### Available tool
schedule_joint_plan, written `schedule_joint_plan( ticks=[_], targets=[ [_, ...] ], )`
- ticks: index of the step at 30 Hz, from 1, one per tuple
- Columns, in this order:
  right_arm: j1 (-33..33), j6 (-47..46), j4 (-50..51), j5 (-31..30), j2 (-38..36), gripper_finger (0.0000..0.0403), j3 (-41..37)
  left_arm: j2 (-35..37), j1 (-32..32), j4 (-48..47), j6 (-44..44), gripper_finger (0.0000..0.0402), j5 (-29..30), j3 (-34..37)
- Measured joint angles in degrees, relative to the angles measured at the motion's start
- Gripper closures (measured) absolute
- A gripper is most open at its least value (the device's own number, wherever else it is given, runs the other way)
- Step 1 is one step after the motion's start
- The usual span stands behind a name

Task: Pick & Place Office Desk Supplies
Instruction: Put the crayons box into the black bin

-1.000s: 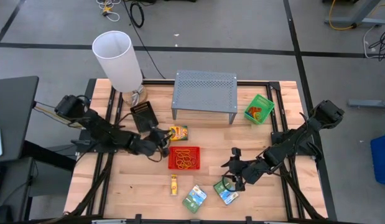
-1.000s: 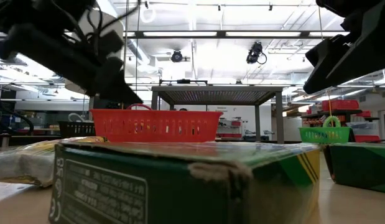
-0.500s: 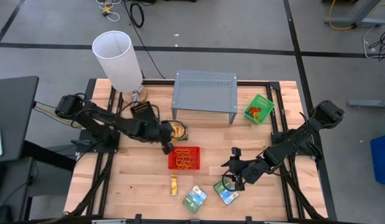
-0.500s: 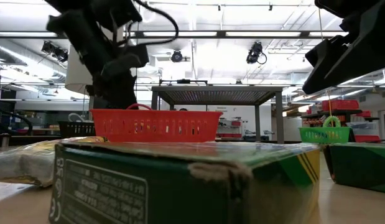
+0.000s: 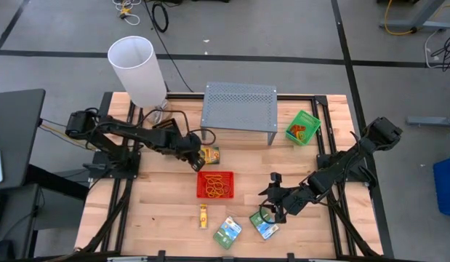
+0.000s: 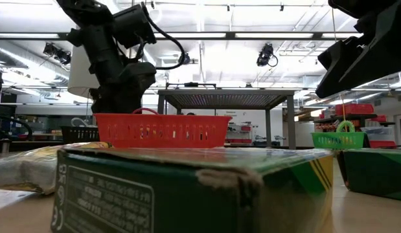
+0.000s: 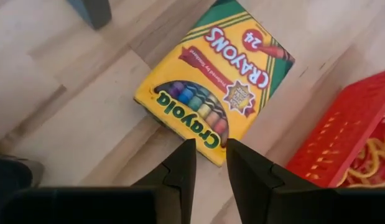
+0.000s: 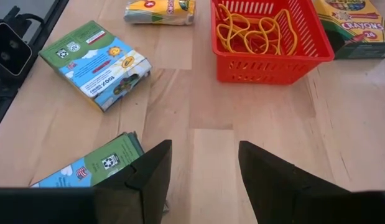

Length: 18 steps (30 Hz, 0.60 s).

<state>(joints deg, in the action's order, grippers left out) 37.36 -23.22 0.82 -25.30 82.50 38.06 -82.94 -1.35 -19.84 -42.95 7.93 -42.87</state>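
Note:
My left gripper (image 5: 198, 155) (image 7: 211, 152) hovers at the near-left edge of the yellow-green crayon box (image 5: 209, 154) (image 7: 220, 81), which lies flat on the table. Its fingers are open by a narrow gap, and I cannot tell whether they touch the box. The red mesh tray (image 5: 216, 185) (image 8: 270, 37) holds orange rubber bands (image 8: 257, 31). My right gripper (image 5: 270, 209) (image 8: 204, 152) is open, low over the table beside two green-blue packets (image 8: 96, 59) (image 8: 92, 165). A green mesh tray (image 5: 303, 127) with bands sits far right. The black box (image 5: 169, 131) is partly under the left arm.
The tall white lampshade (image 5: 141, 69) stands at the far-left corner and the grey perforated stand (image 5: 239, 105) at the far middle. A small yellow crayon pack (image 5: 203, 215) (image 8: 160, 11) lies near the red tray. In the low view a green packet (image 6: 187, 188) fills the foreground.
My left gripper has swung from the left side of the red tray toward the far edge and now stands at the crayon box; the arm has turned as it went. The right arm and all the things have stayed put.

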Motion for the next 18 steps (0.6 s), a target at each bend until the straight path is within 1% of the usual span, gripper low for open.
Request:
schedule_joint_plan(
  ticks=[3,8,16,18],
  targets=[
    [0.0,0.44,0.0,0.0,0.0,0.0208,0.0,-0.19,-0.95,1.08,-2.25,0.0307,-1.88,0.0],
    [0.0,1.44,-0.04,0.0,0.0,0.0208,0.0,-0.56,-3.1,1.65,-5.75,0.0307,-1.93,0.0],
    [0.04,2.08,-0.08,0.42,0.0,0.0208,0.0,-0.66,-5.13,1.14,-5.65,0.0306,-1.91,0.0],
    [0.04,2.14,-0.11,1.01,0.0,0.0208,0.0,-0.66,-5.26,1.67,-5.65,0.0301,-2.8,0.0]
  ],
)
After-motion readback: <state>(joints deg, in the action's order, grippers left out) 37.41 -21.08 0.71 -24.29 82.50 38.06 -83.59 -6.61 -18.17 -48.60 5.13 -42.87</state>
